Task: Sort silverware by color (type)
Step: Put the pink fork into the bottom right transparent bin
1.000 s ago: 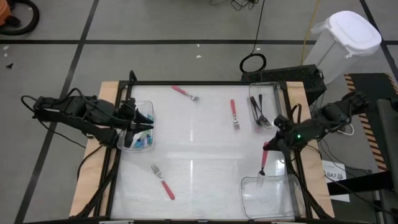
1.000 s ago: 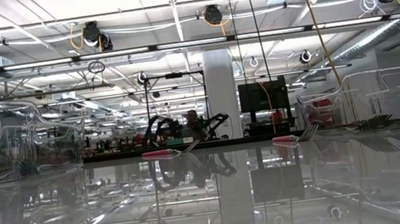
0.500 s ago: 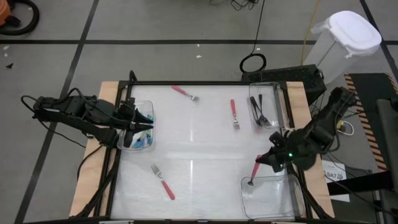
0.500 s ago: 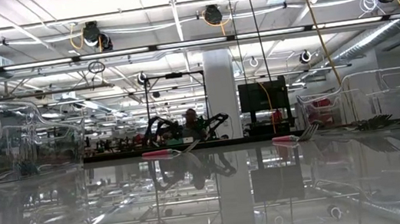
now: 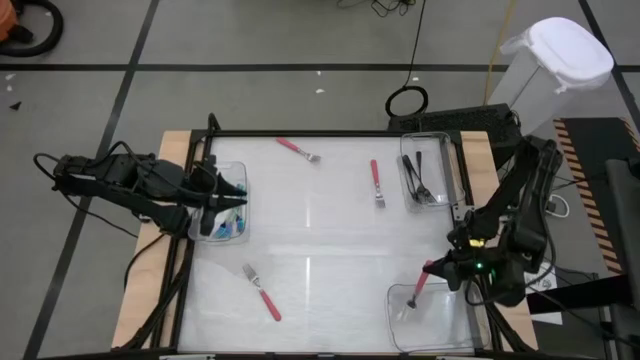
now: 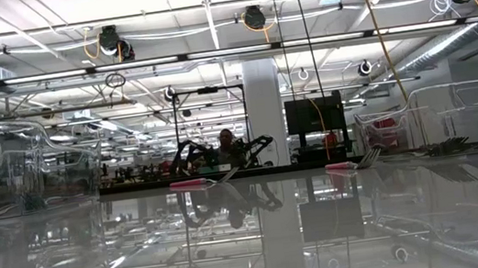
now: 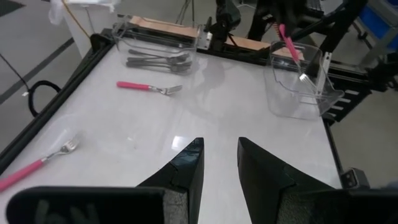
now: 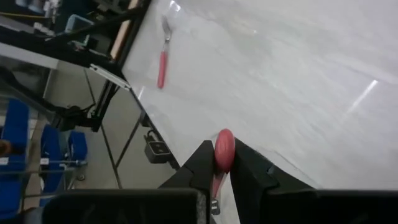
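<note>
My right gripper (image 5: 433,270) is shut on a pink-handled fork (image 5: 420,286) over the clear bin (image 5: 470,335) at the near right; the fork's tines (image 5: 410,301) point down into the bin. My left gripper (image 5: 226,196) hovers open and holds nothing above the clear bin (image 5: 238,215) at the left edge, which holds teal-handled forks (image 5: 236,228). Three more pink forks lie flat on the white table: one far (image 5: 297,149), one right of centre (image 5: 377,182), one near left (image 5: 262,292). Black forks (image 5: 418,178) lie in the far-right bin (image 5: 452,160). My right gripper pinches the fork's pink handle near its free end (image 8: 224,148) between its two fingers, and the rounded end sticks out past them. The fork slants down from the fingers, tines lowest, within the bin's outline (image 7: 303,77). Whether the tines touch the bin's floor, I cannot tell.
A black frame (image 5: 300,133) borders the table. A white lidded container (image 5: 555,60) stands on the floor beyond the far right corner. The white middle of the table (image 5: 320,240) is bare between the forks.
My right arm has swung round and my right gripper has gone toward the table's near edge and down, rolling as it went. The pink fork went with it, held throughout; its tines now hang over the near-right bin's left part instead of the bin's far rim.
</note>
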{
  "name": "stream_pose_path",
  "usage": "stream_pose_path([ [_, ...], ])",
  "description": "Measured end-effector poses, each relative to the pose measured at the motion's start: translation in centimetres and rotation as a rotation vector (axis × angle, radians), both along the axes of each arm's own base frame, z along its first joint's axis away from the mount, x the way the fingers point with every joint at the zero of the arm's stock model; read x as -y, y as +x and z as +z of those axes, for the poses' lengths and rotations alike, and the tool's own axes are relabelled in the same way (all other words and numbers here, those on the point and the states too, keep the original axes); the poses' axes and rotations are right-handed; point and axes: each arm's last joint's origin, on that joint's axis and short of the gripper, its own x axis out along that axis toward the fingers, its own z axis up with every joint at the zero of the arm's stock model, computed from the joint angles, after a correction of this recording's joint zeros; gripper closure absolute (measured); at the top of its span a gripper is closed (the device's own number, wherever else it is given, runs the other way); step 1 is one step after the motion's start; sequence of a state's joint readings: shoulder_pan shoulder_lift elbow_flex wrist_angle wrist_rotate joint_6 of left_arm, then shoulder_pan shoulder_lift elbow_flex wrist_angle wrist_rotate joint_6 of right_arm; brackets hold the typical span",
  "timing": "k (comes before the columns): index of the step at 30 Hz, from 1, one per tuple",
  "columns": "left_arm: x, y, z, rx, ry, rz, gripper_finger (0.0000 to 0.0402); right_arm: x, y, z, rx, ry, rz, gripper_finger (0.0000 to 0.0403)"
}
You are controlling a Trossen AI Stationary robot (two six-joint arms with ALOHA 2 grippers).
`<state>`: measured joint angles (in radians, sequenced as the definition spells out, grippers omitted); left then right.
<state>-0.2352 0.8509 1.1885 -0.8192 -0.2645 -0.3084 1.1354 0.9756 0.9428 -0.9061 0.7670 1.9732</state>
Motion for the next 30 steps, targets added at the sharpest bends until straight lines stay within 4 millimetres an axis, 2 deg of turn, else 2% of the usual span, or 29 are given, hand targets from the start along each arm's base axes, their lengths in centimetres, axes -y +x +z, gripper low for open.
stream_pose_path([
  [12, -0.1, 0.0, 0.0, 0.004, 0.004, 0.026, 0.0305, -2.8, -0.4, -2.1, -0.023, -0.016, -0.038, 0.0375],
  [19, -0.1, 0.0, 0.0, 0.005, 0.005, 0.026, 0.0305, -3.3, -0.4, -3.2, -0.128, -0.02, -0.05, 0.0353],
  [30, 0.3, 1.4, -0.6, -0.037, -0.005, 0.037, 0.0305, -4.0, -0.3, -4.2, -0.208, -0.039, -0.04, 0.0358],
])
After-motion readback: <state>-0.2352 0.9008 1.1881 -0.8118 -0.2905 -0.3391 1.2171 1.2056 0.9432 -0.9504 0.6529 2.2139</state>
